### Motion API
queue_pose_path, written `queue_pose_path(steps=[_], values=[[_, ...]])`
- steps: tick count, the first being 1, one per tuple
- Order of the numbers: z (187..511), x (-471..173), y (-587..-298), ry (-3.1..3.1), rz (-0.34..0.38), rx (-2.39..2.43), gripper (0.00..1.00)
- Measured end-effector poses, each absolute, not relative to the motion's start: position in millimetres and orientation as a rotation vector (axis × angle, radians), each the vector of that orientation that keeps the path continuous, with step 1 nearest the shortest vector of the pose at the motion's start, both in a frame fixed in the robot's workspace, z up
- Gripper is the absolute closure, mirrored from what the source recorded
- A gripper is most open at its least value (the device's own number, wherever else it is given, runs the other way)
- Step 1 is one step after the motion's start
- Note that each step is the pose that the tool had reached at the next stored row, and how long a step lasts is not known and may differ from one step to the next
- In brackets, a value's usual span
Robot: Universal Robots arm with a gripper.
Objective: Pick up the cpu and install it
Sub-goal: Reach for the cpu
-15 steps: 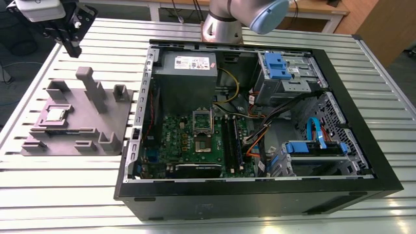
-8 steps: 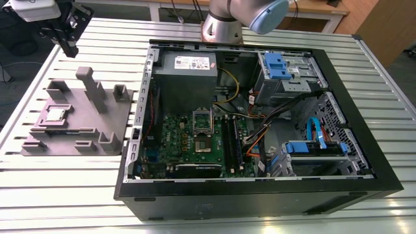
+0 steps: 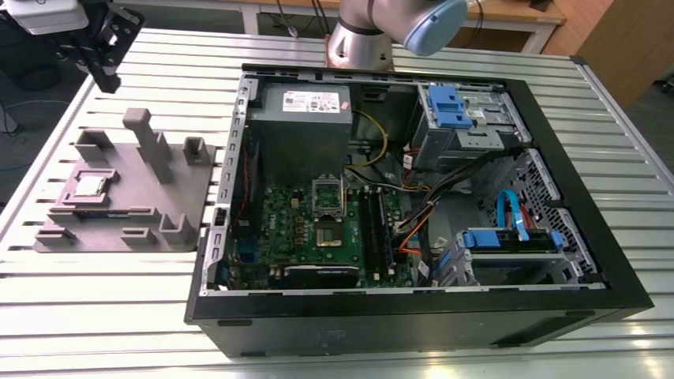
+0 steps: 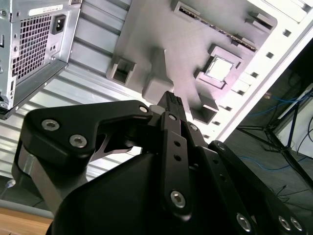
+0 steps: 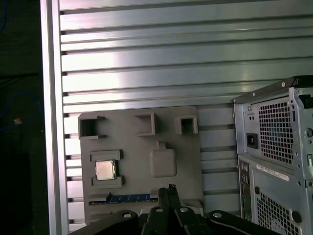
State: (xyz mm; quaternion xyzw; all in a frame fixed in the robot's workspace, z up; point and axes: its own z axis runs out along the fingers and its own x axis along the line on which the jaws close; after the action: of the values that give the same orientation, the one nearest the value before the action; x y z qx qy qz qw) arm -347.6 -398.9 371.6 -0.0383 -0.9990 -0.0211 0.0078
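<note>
Silver cpu [image 3: 88, 185], one; grey fixture [image 3: 135, 197], one

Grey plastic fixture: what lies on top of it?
The cpu lies flat in a square recess of the grey plastic fixture; a memory module lies in a slot along one edge. The recess floor beneath the cpu is covered.

Gripper [image 3: 109, 77] hangs aloft, pointing downward; fingers [image 4: 171, 104] closed together, holding nothing. Arm [image 3: 419, 20] bent overhead.
</note>
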Motion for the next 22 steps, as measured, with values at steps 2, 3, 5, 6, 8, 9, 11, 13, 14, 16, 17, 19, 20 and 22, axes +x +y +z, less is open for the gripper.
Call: queue_pose_path(steps=[2, 3, 5, 6, 8, 9, 11, 13, 14, 16, 17, 19, 20, 22], values=[[372, -350, -399, -3.123, -0.066, -0.12, 0.9], [371, -351, -399, -3.123, -0.066, -0.12, 0.9], [371, -354, -399, -3.123, -0.066, -0.12, 0.9], [371, -355, -399, -3.123, -0.066, -0.12, 0.9], [371, -356, -399, -3.123, -0.066, -0.12, 0.9], [371, -357, -399, -3.123, -0.066, -0.119, 0.9], [371, -358, -399, -3.123, -0.066, -0.119, 0.9], [371, -358, -399, -3.123, -0.066, -0.119, 0.9], [371, -360, -399, -3.123, -0.066, -0.119, 0.9], [371, -360, -399, -3.123, -0.066, -0.119, 0.9], [371, -361, -399, -3.123, -0.066, -0.119, 0.9], [371, -361, -399, -3.123, -0.066, -0.119, 0.9], [371, -361, -399, -3.123, -0.066, -0.119, 0.9], [371, -361, -399, -3.123, -0.066, -0.119, 0.9]])
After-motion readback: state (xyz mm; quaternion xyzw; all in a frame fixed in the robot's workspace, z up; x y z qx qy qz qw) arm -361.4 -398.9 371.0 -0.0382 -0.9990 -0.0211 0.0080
